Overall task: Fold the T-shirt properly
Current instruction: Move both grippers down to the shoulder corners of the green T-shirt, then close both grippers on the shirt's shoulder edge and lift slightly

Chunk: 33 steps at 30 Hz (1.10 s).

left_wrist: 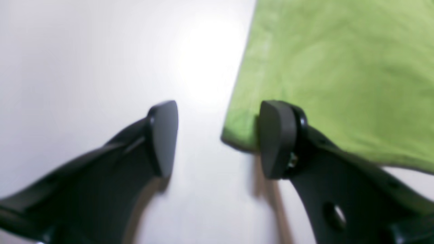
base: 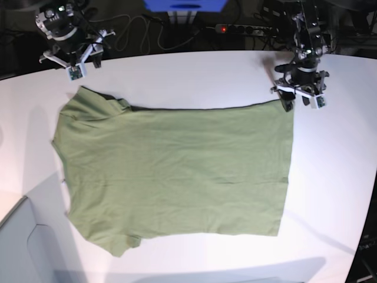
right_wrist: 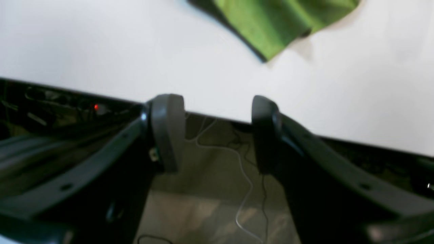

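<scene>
White table, bearing the whole arrangement; its far edge runs just behind the fingers of the right gripper, with dark cabling beyond. The T-shirt, olive green, lies spread flat on the table, its long axis running across the base view, sleeves and neck end toward the right gripper's side and straight hem toward the left gripper's side; a darker strip of fabric shows along its far edge. Left gripper, jaws parted, nothing between them: in the left wrist view the right-hand finger stands over the hem corner of the T-shirt, and whether it touches the cloth cannot be told; the left-hand finger stands over bare table, apart from the cloth. The gap between the two shows table surface, the hem corner reaching into its right-hand part. In the base view this gripper sits at the shirt's far hem corner. Right gripper, jaws likewise parted and empty, held above the table's far edge; the nearest sleeve of the T-shirt lies ahead of the fingertips, well apart from both. In the base view this gripper hangs beyond the shoulder corner, clear of the fabric.
</scene>
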{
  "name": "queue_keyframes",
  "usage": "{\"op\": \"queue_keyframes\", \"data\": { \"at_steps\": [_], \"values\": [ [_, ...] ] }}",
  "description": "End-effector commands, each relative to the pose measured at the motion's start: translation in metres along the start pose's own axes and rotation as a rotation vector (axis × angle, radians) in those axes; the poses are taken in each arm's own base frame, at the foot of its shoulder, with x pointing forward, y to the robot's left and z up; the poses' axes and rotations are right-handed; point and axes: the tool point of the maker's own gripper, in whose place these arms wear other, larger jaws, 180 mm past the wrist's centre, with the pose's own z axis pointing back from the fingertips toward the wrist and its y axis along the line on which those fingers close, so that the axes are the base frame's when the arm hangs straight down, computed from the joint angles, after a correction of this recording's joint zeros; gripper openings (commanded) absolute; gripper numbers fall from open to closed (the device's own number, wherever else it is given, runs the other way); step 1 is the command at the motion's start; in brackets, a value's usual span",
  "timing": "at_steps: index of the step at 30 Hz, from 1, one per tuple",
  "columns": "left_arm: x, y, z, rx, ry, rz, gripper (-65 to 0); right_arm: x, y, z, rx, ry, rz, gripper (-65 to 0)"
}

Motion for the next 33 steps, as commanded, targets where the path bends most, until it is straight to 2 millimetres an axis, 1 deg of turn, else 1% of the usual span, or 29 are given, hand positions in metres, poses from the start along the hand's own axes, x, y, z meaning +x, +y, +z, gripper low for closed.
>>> {"op": "queue_keyframes", "data": {
  "at_steps": [1, 4, 6, 8, 9, 13, 15, 17, 19, 21, 23, 25, 26, 29, 33],
  "values": [
    [-0.001, -0.009, -0.001, -0.028, 0.007, -0.007, -28.4, 0.003, 0.001, 0.003, 0.007, -0.018, 0.014, -35.0],
    [-0.007, -0.017, -0.002, -0.049, 0.023, -0.014, -28.6, 0.003, 0.001, 0.003, 0.008, -0.018, 0.013, -35.0],
    [-0.009, -0.019, -0.002, -0.051, 0.025, -0.010, -28.8, 0.003, 0.001, 0.003, 0.008, -0.018, 0.013, -35.0],
    [-0.011, -0.019, -0.001, -0.051, 0.029, -0.007, -28.9, 0.008, -0.002, 0.002, -0.001, -0.031, 0.013, -35.0],
    [-0.014, -0.017, 0.001, -0.048, 0.037, -0.006, -29.9, 0.010, -0.002, 0.001, -0.002, -0.034, 0.013, -35.0],
    [-0.018, -0.017, 0.004, -0.048, 0.048, -0.006, -40.1, 0.011, -0.003, 0.001, -0.005, -0.037, 0.012, -35.0],
    [-0.020, -0.015, 0.005, -0.045, 0.054, -0.006, -44.4, 0.019, -0.006, -0.001, -0.011, -0.058, 0.013, -34.9],
    [-0.021, -0.013, 0.006, -0.040, 0.055, -0.007, -46.7, 0.023, -0.007, -0.002, -0.015, -0.069, 0.014, -34.9],
    [-0.022, -0.013, 0.007, -0.040, 0.058, -0.007, -47.9, 0.031, -0.010, -0.004, -0.021, -0.091, 0.017, -34.8],
    [-0.022, -0.012, 0.007, -0.040, 0.058, -0.009, -51.5, 0.042, -0.013, -0.006, -0.030, -0.119, 0.022, -34.8],
    [-0.022, -0.012, 0.007, -0.038, 0.058, -0.008, -57.5, 0.053, -0.017, -0.008, -0.038, -0.147, 0.024, -34.7],
    [-0.022, -0.012, 0.007, -0.038, 0.058, -0.008, -64.1, 0.059, -0.021, -0.012, -0.045, -0.159, 0.023, -34.7],
    [-0.022, -0.012, 0.007, -0.037, 0.058, -0.008, -65.0, 0.062, -0.023, -0.016, -0.049, -0.165, 0.020, -34.7],
    [-0.022, -0.012, 0.007, -0.037, 0.059, -0.008, -65.0, 0.057, -0.030, -0.031, -0.054, -0.139, 0.002, -34.7],
    [-0.022, -0.012, 0.007, -0.037, 0.059, -0.008, -65.0, 0.042, -0.037, -0.053, -0.056, -0.085, -0.032, -34.7]
  ]
}}
